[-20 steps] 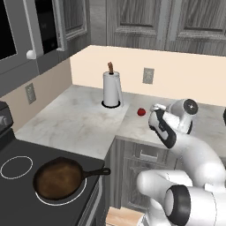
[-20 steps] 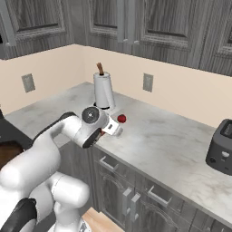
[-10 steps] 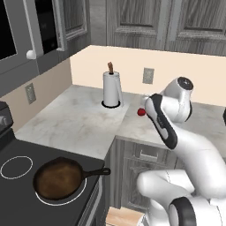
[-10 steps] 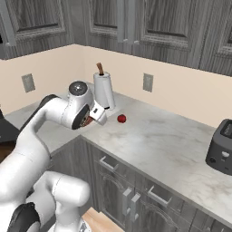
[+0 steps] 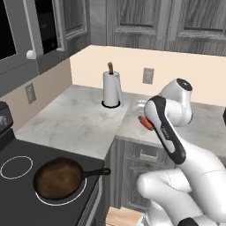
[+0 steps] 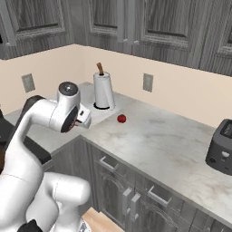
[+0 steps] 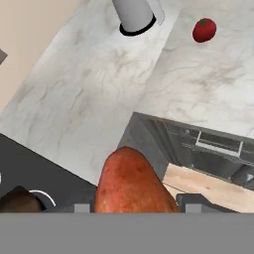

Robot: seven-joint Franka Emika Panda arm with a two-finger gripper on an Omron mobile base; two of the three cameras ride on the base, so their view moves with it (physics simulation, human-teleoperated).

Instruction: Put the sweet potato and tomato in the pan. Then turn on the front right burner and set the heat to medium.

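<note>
Jaws: closed on the sweet potato (image 7: 133,181), which stands up between the two dark tips in the hand view; the gripper (image 5: 145,122) hangs above the worktop's front edge.
Pan: the pan (image 5: 59,178) sits on the front right burner (image 5: 82,196) of the black stovetop, handle pointing right toward the robot; it lies left of and below the jaws in the left base view, well apart.
Sweet potato: its long axis runs along the jaws, tapered end outward.
Coming move: judged, the load must travel left and down across the worktop (image 5: 79,121) corner to the pan.
Tomato: the tomato (image 6: 121,118) rests on the worktop just right of the paper towel roll (image 6: 103,90), untouched.
Burner: not yet turned on, as far as can be judged.
</note>
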